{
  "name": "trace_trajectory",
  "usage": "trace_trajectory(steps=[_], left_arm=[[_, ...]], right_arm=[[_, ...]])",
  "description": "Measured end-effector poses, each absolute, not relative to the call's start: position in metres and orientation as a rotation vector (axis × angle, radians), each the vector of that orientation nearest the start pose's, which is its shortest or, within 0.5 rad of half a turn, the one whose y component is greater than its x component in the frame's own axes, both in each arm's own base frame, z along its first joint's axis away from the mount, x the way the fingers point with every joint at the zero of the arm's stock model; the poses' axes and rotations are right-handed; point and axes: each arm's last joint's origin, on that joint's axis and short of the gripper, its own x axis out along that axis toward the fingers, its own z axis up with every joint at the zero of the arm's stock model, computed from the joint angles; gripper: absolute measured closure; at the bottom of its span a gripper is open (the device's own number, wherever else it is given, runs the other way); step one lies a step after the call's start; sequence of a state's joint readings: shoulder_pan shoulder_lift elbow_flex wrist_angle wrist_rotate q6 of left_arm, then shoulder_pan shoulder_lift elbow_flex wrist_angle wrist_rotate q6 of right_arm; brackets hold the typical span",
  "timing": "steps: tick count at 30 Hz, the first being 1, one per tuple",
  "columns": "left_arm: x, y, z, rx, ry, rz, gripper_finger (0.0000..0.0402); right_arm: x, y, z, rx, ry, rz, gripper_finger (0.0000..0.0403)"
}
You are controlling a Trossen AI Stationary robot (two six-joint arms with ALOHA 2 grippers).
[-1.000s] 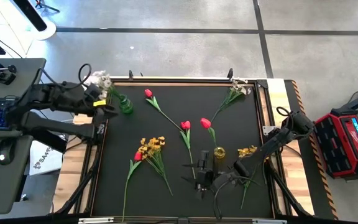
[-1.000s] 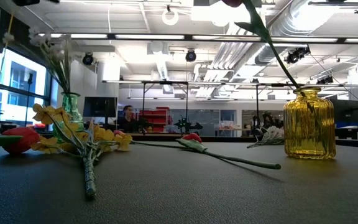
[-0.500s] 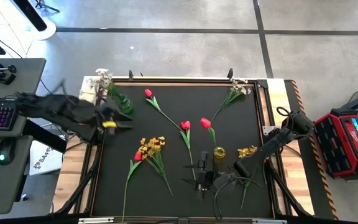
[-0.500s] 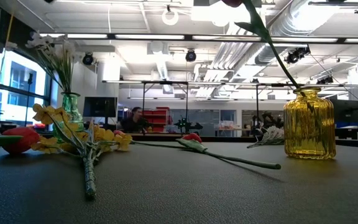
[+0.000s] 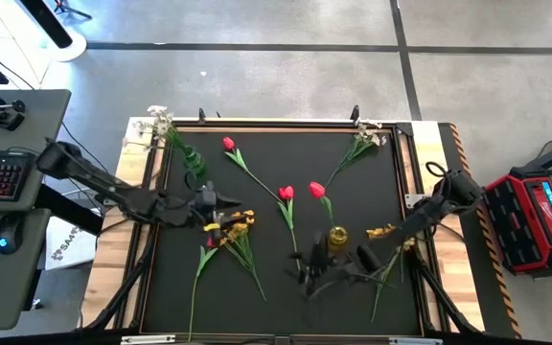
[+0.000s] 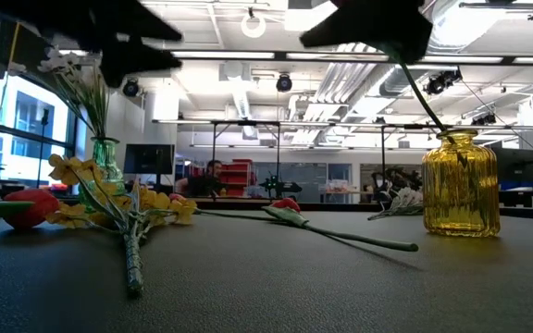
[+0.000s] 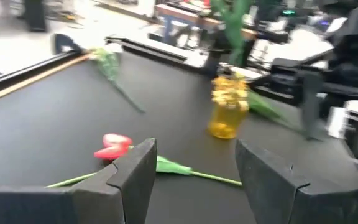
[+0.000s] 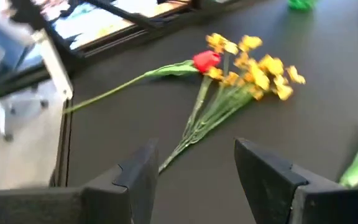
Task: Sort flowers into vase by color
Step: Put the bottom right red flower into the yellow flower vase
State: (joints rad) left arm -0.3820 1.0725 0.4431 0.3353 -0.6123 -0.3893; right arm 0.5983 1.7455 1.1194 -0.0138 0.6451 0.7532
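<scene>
You had the left gripper point(image 5: 220, 204) over the bunch of small yellow blossoms point(image 5: 233, 226) (jaws apart, empty), the right gripper point(image 5: 307, 271) likewise.

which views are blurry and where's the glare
Left wrist view: motion-smeared, the yellow vase soft. Right wrist view: yellow flowers blurred. Low view: arms are dark smears up top, ceiling lights glare. High view: sharp except the right tool.

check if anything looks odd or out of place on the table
Nothing looks spilled or damaged. One mix-up: a red tulip lies tangled against the yellow bunch, their heads overlapping. The green vase and yellow vase both stand upright; the other loose flowers lie flat on the mat.
</scene>
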Motion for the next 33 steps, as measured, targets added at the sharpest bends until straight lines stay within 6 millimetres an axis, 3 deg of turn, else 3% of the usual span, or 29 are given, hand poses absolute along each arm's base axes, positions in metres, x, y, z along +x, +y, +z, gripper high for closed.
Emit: trace_trajectory(steps=[4,8,14,19,24,28,33], left_arm=[[0.211,-0.065,0.196,-0.2,0.248,0.323,0.0198],[0.215,-0.067,0.191,-0.132,0.266,0.305,0.0198],[0.218,-0.066,0.196,-0.001,0.233,0.302,0.0198],[0.22,-0.055,0.197,0.031,0.231,0.37,0.0198],[0.223,-0.045,0.197,0.025,0.232,0.417,0.0198],[0.223,-0.042,0.197,0.015,0.23,0.426,0.0198],[0.224,-0.043,0.197,0.005,0.233,0.394,0.0198]], right_arm=[[0.324,0.195,0.201,0.456,0.487,-0.286,0.0206],[0.338,0.204,0.193,0.473,0.546,-0.343,0.0206],[0.356,0.215,0.187,0.475,0.761,-0.572,0.0206],[0.36,0.221,0.169,0.527,0.998,-0.795,0.0206],[0.372,0.227,0.143,0.555,1.142,-0.782,0.0206],[0.378,0.225,0.14,0.582,1.155,-0.772,0.0212],[0.378,0.225,0.14,0.585,1.174,-0.772,0.0278]])
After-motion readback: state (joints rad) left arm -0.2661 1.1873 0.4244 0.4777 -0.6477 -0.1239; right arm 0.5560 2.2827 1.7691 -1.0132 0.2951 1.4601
